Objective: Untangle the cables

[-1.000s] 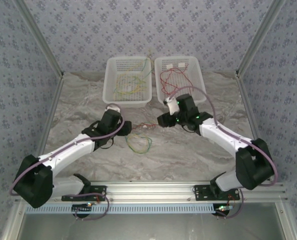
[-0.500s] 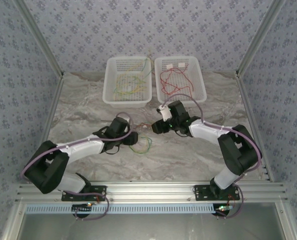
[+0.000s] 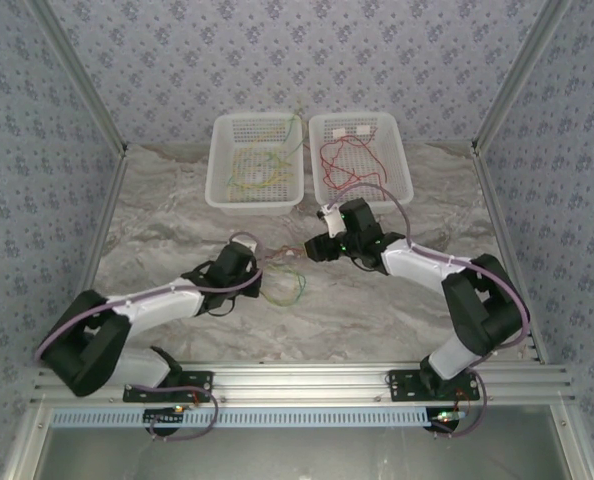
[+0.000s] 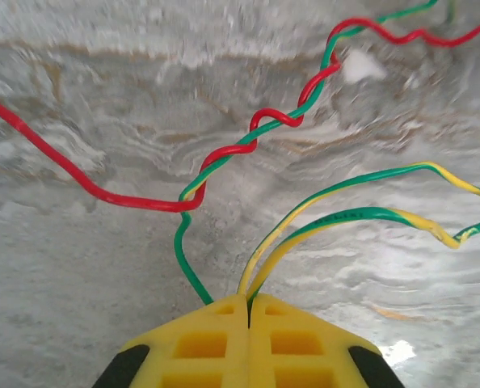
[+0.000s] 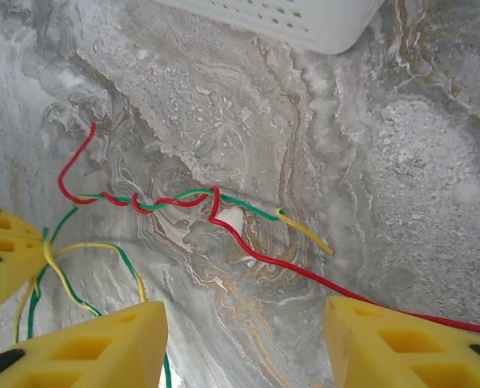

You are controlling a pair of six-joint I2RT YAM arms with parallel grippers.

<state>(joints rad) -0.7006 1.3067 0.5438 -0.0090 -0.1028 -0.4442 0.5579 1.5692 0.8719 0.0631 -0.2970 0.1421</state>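
In the left wrist view we see the left gripper (image 4: 248,301) at bottom centre, its two yellow fingers (image 4: 200,343) pressed together and clamped on the cables (image 4: 224,153). Three green-and-yellow strands rise out of the pinch. One of them winds toward the upper right, twisted with a single red strand.

In the right wrist view the right gripper (image 5: 244,311) has its two fingers (image 5: 103,343) set apart along the lower edge, touching nothing. The red-and-green twist lies above them, left of centre, on the marble table (image 5: 402,162).

From above we count two white baskets at the top of the frame. The left basket (image 3: 215,170) holds more yellow and green cables, and the right basket (image 3: 405,170) holds red ones.
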